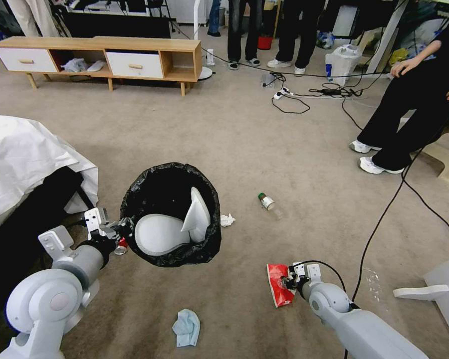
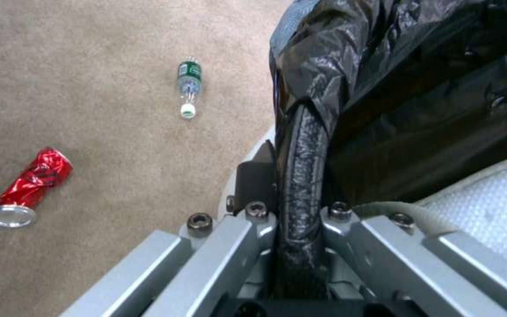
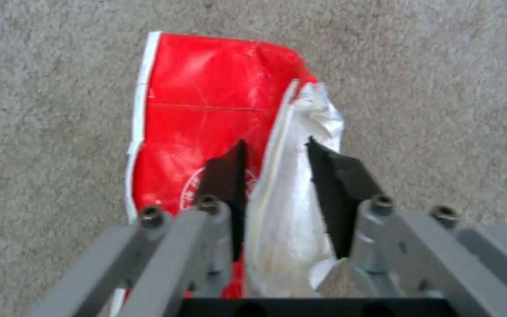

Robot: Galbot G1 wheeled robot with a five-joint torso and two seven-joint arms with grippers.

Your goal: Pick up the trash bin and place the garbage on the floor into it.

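Head view puts the trash bin off the floor at my left side, its black-lined mouth tipped up and open so whatever I bring over can drop straight in. My left gripper carries it by the rim: in the left wrist view my left jaws are closed on the bag-covered lip, one finger outside and one inside, which I judge keeps the opening clear. White foam-like pieces already lie in the bin.

My right gripper is low over the red wrapper, which lies flat on the carpet to the right of the bin. In the right wrist view my right jaws stand apart, astride the wrapper's torn white edge, the raised fold being the part that looks easiest to pinch. I cannot tell whether the fingertips touch it yet.

Other garbage waits: a crushed red can just beside my left wrist, a white tissue against the bin's right side, a green-capped bottle further out, another bottle beyond the can, and a blue mask near my base.
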